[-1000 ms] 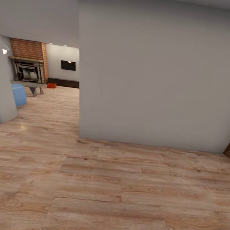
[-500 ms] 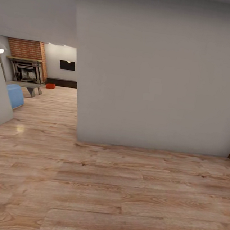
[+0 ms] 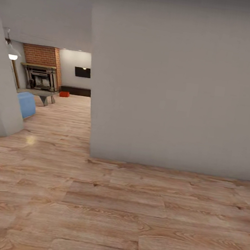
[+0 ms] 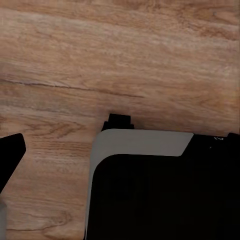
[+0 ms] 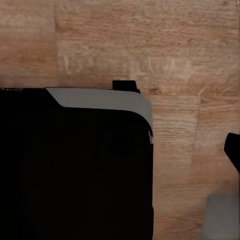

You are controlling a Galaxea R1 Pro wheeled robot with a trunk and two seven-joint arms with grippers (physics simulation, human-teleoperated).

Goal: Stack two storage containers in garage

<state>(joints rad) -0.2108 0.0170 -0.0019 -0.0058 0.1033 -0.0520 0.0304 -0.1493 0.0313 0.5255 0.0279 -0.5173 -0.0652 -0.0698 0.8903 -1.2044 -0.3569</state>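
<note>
One orange-red storage container (image 3: pixel 64 93) lies far off on the living room's wood floor, beside the long dark low cabinet (image 3: pixel 77 91) under the wall TV (image 3: pixel 82 72). It looks very small from here. In both wrist views I look down on wood planks and on my own black, grey-edged base (image 4: pixel 150 190) (image 5: pixel 75 165). A dark part sits at the edge of each wrist view, too little to tell how the jaws stand.
A broad grey wall (image 3: pixel 177 88) stands ahead. To its left an opening leads past a wall corner (image 3: pixel 1 104) into the living room, with a brick fireplace (image 3: pixel 40 76), a blue sofa (image 3: pixel 26 104) and a lit lamp (image 3: pixel 12 57).
The whole head view has shifted, so the camera moved. The door frame at the right edge has left the picture, and the opening to the living room now sits further right.
</note>
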